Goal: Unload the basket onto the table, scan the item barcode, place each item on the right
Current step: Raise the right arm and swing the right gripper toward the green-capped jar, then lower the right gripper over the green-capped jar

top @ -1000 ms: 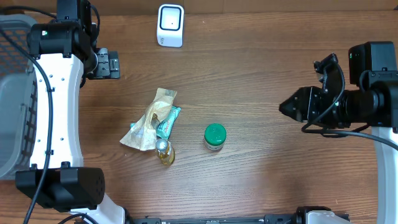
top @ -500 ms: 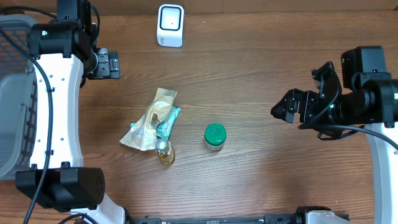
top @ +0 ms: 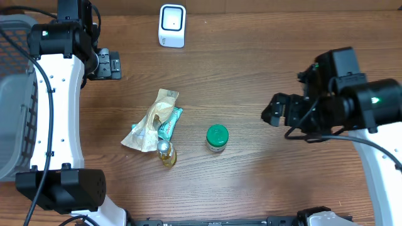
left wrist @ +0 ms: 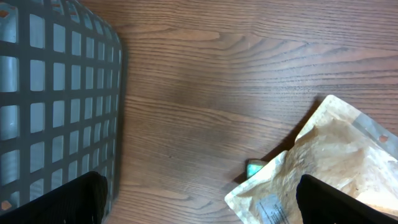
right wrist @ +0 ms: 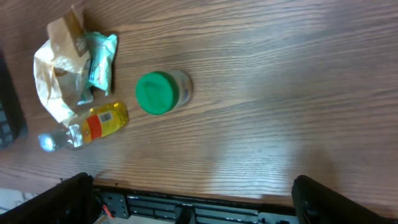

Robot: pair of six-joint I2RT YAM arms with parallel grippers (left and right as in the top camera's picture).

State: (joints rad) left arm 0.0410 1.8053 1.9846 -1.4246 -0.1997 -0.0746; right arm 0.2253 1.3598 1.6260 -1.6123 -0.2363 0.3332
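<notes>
- The right gripper hangs over the right half of the wooden table. Its jaws are spread wide and hold nothing.
- A small jar with a green lid sits near the middle of the table, lid up. It is to the left of the right gripper and a little nearer the front edge, and it is apart from the gripper.
- Only bare wood lies between the jar and the right gripper's fingertips.
- Just left of the jar, but not touching it, is a loose cluster of other items:
- a small bottle of yellow liquid with a silver cap, standing upright;
- a crumpled tan paper pouch;
- a teal packet resting against the pouch, with the bottle at its lower end.
- A white barcode scanner stands at the back edge, left of centre, well apart from the jar and the cluster.
- The left gripper is toward the back left, also spread wide and empty. Its wrist camera shows the pouch's corner below it.
- A grey mesh basket takes up the far left edge.
- The right half of the table, behind and in front of the right gripper, is bare wood. A black rail runs along the front edge.
</notes>
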